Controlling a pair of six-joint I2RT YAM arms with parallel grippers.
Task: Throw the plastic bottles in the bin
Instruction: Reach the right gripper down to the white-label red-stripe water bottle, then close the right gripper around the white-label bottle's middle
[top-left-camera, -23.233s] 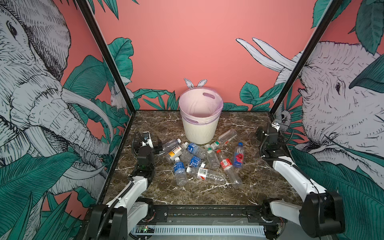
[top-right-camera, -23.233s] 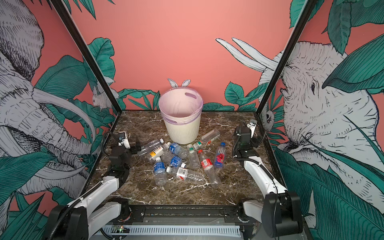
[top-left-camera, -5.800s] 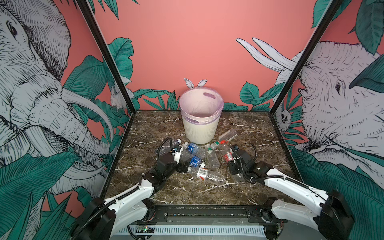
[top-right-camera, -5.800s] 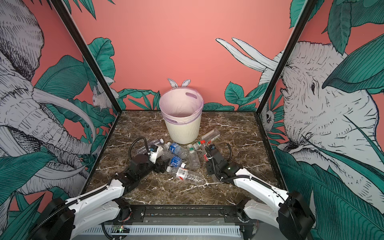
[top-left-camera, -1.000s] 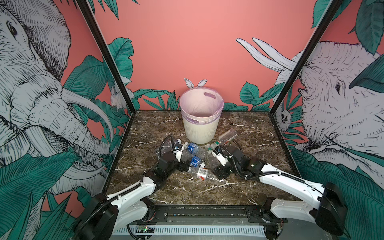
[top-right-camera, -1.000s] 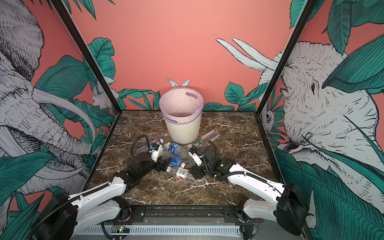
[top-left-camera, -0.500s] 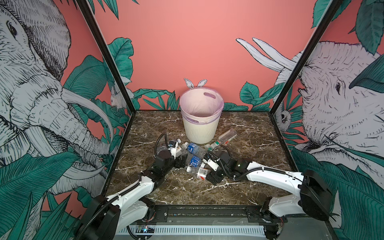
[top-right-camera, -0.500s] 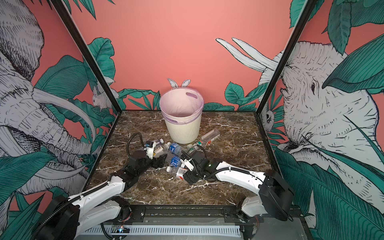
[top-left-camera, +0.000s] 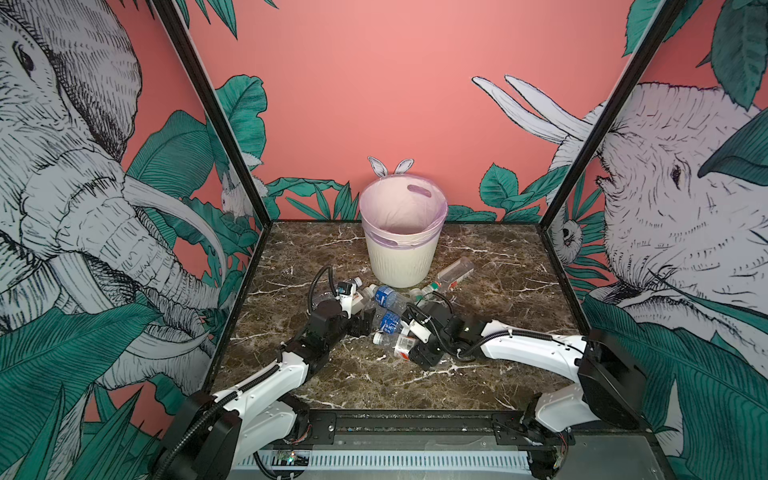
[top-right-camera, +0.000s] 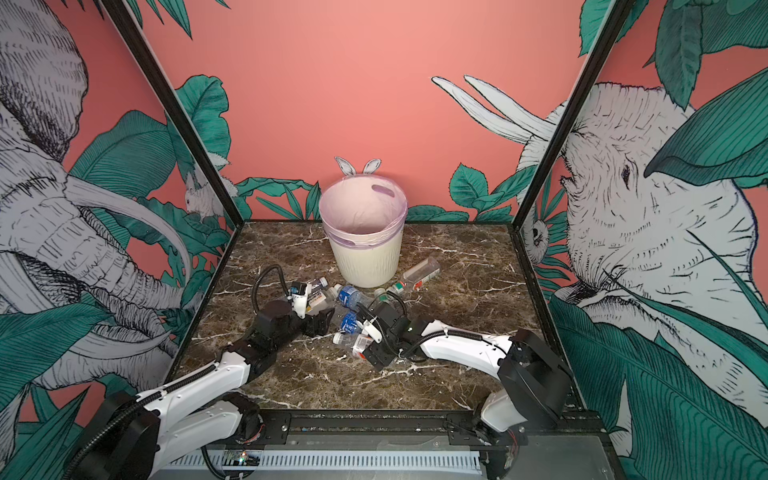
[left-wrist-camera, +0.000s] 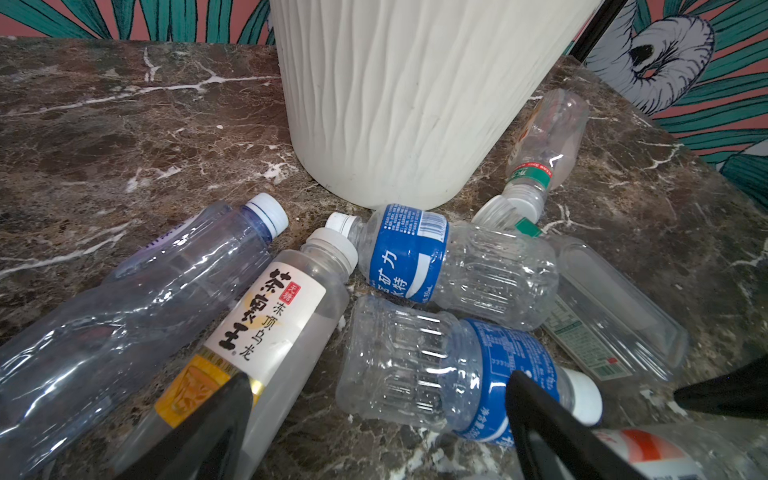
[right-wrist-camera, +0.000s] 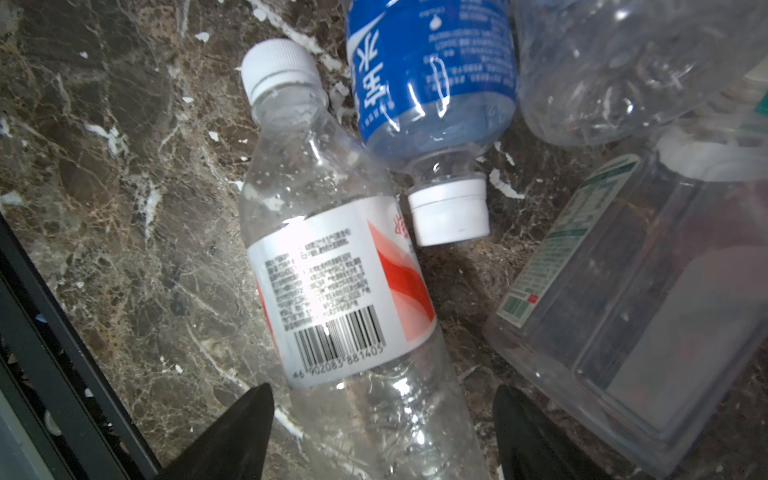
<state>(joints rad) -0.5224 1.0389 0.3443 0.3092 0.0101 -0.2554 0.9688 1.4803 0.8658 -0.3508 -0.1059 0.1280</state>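
Where the brown marble tabletop (top-left-camera: 498, 291) meets the pink back wall, the bin (top-left-camera: 401, 262) stands upright. It is a round, cream-white ribbed basket with a pale lilac liner folded over its rim.

The plastic bottles (top-left-camera: 390, 322) all lie on their sides on the marble in front of it, in a loose cluster, several touching.
- The left wrist view shows a long bluish bottle (left-wrist-camera: 124, 303) with a white cap.
- Beside it lies the tea bottle (left-wrist-camera: 266, 328), with a white and yellow label.
- A flat-sided clear bottle (left-wrist-camera: 611, 311) lies at the far side of the cluster.
- Two stubby ribbed bottles lie between them. The far blue-labelled bottle (left-wrist-camera: 449, 262) has its cap at the bin's foot, and the near blue-labelled bottle (left-wrist-camera: 449, 370) is just in front of it.
- A green-banded bottle (top-left-camera: 455, 270) lies beside the bin's right side.
- Nearest the front is the red-and-white bottle (right-wrist-camera: 340, 282), clear and white-capped, with its barcode facing up.

Both white arms reach forward from the front rail, stretched low over the table and converging on the cluster. The left arm comes in from the left and the right arm from the right.

The left gripper (left-wrist-camera: 378, 380) has its jaws spread wide and grips nothing. One black finger shows over the tea bottle and the other over the near blue-labelled bottle's label. Whether either finger touches, I cannot tell.

The right gripper (right-wrist-camera: 382, 390) points down at the red-and-white bottle. Its jaws stand apart on either side of the bottle's body, with a gap at each finger.
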